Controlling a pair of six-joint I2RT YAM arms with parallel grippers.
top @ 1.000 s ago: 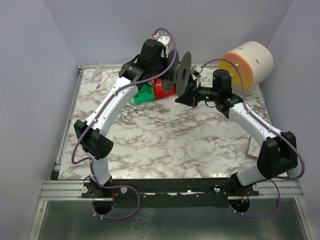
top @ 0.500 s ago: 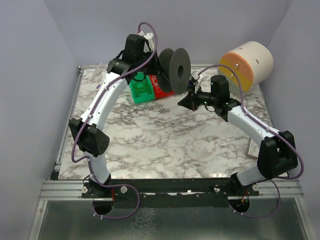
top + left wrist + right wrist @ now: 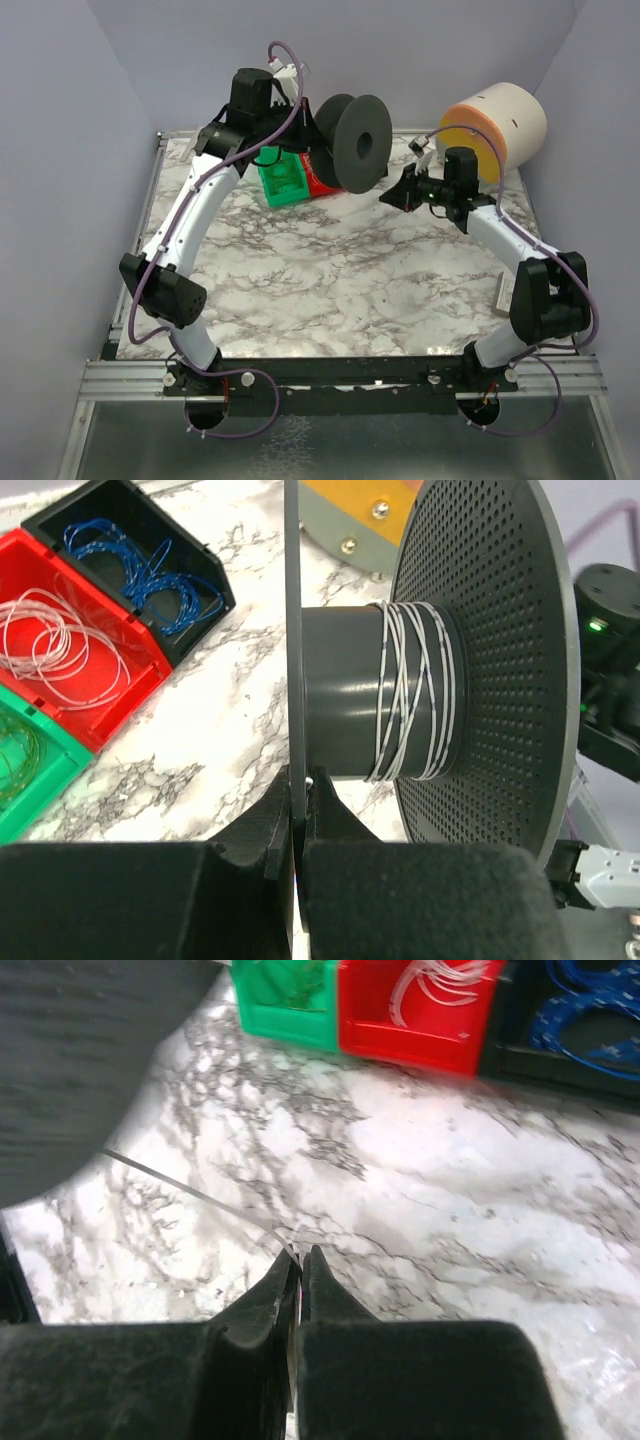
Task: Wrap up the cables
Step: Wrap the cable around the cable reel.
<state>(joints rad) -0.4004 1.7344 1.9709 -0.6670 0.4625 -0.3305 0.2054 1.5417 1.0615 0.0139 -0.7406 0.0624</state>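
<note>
My left gripper [image 3: 298,780] is shut on the thin near flange of a dark grey spool [image 3: 360,695] and holds it in the air at the back [image 3: 352,140]. A whitish cable [image 3: 415,695] is wound several turns round the spool's core. My right gripper [image 3: 300,1258] is shut on the free end of that whitish cable [image 3: 190,1192], which runs up left toward the spool. In the top view the right gripper [image 3: 398,192] is right of and below the spool. Loose whitish [image 3: 45,645], blue [image 3: 140,565] and green [image 3: 15,755] cables lie in bins.
A red bin [image 3: 75,665], a black bin [image 3: 130,555] and a green bin [image 3: 282,180] stand side by side at the back of the marble table [image 3: 330,280]. A large orange and cream roll [image 3: 497,125] lies at the back right. A small flat card [image 3: 503,292] lies at the right edge.
The left arm has lifted the spool higher and turned it, its flange now facing the camera. The right gripper has moved right and back, away from the spool, with the cable.
</note>
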